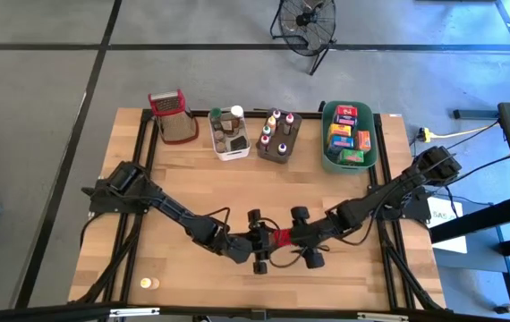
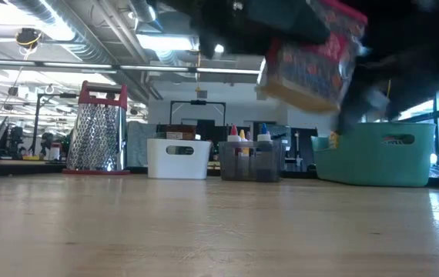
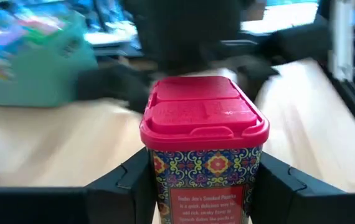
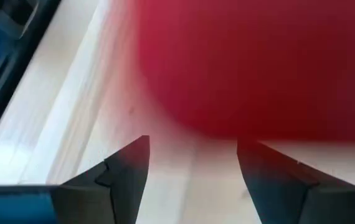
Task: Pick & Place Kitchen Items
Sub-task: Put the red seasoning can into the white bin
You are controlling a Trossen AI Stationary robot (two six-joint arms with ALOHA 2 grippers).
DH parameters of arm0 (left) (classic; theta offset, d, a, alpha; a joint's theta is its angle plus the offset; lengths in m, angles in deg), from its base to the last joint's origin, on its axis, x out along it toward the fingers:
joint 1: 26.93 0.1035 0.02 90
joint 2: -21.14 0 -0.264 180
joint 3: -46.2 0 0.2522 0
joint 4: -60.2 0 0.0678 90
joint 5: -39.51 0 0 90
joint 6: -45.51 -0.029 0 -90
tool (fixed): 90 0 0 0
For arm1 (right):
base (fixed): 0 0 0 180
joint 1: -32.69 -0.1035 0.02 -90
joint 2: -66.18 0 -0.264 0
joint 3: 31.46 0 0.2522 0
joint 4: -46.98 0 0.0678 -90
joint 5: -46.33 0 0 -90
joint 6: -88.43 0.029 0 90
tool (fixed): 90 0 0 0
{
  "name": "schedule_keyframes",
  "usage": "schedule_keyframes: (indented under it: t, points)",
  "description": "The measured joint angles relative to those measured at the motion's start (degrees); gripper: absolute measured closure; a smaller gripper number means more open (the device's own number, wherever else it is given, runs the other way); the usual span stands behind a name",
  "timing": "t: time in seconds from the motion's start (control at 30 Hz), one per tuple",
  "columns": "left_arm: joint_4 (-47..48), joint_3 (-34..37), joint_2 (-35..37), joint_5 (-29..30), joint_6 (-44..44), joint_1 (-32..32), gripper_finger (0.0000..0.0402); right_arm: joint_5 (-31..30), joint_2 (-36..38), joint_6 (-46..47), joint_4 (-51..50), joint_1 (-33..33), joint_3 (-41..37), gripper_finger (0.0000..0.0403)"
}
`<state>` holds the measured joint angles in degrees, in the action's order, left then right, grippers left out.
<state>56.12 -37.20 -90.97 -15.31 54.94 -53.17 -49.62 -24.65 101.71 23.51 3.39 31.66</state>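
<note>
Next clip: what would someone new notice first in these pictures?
Both arms meet at the table's near middle, where the left gripper has its fingers closed on a red-lidded paprika tin, held above the table, with the right gripper open just off its lid. Along the far edge stand a grater, a white tub, a grey tub of bottles and a green tub of boxes.

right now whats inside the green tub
Small colourful food boxes, red, yellow, blue and green, fill the green tub. Whatever lies beneath them is covered.
</note>
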Motion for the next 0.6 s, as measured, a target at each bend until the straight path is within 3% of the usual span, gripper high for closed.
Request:
schedule_keyframes:
  t: [0.23, 0.43, 0.6]
  points:
    - [8.2, 0.1, 7.4, 11.6, -4.3, -1.4, 0.0221, 0.6, -0.1, 7.9, -10.0, -1.5, -0.2, 0.0158]
    - [18.8, -0.1, 16.8, 21.3, -6.3, -2.1, 0.0222, 0.5, 0.0, 10.3, -11.0, -3.2, -0.1, 0.0157]
    - [38.7, -0.1, 25.4, 35.4, 3.3, -1.4, 0.0222, 0.0, 0.0, 11.3, -10.8, -3.9, -0.1, 0.0157]
